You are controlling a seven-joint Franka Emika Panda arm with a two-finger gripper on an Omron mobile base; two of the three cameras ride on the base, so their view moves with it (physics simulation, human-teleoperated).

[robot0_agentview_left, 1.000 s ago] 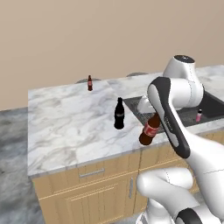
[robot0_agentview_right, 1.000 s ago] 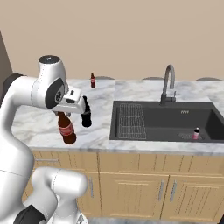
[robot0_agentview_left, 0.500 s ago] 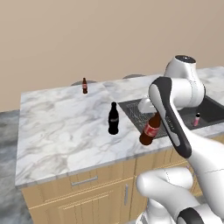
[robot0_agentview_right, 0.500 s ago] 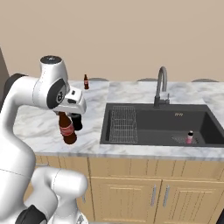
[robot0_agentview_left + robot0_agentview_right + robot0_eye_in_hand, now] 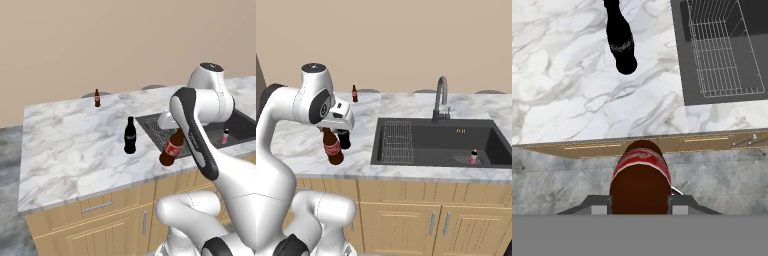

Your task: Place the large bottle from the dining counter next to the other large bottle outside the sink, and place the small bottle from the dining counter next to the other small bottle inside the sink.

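At lower centre of the hand view: the large bottle [image 5: 640, 180] sits between the jaws, base pointing away from the camera, over the floor and cabinet front just outside the counter edge.

Counter: white-and-grey marble countertop [image 5: 70, 145] spans the middle of the left base view, on a light wooden base.

Sink: dark grey basin [image 5: 456, 142] at centre right of the right base view, with a wire grid rack [image 5: 397, 142] at its left end and a curved faucet [image 5: 440, 97] behind it.

Gripper: the gripper [image 5: 336, 135] at centre left of the right base view is clamped on the upper part of the large bottle; the jaws pinch it from both sides.

Carried bottle: brown, red label; long axis tilted, neck up toward the hand, base down and out, seen at centre right of the left base view [image 5: 172, 148].

Target neighbour: the other large bottle [image 5: 130, 136], glossy black, stands upright on the marble, near the sink's left edge.

Key relation: in the hand view the black bottle [image 5: 621, 40] lies at upper centre, slightly left of the jaws' line. The carried bottle hangs off the counter's front edge, so the coming move likely runs inward over the marble, then rights the bottle.

Small bottle: tiny brown bottle [image 5: 97, 98] stands at the far edge of the counter, upper left of centre, well apart from the gripper.

Other small bottle: pink bottle [image 5: 473, 157] stands inside the basin, right side.
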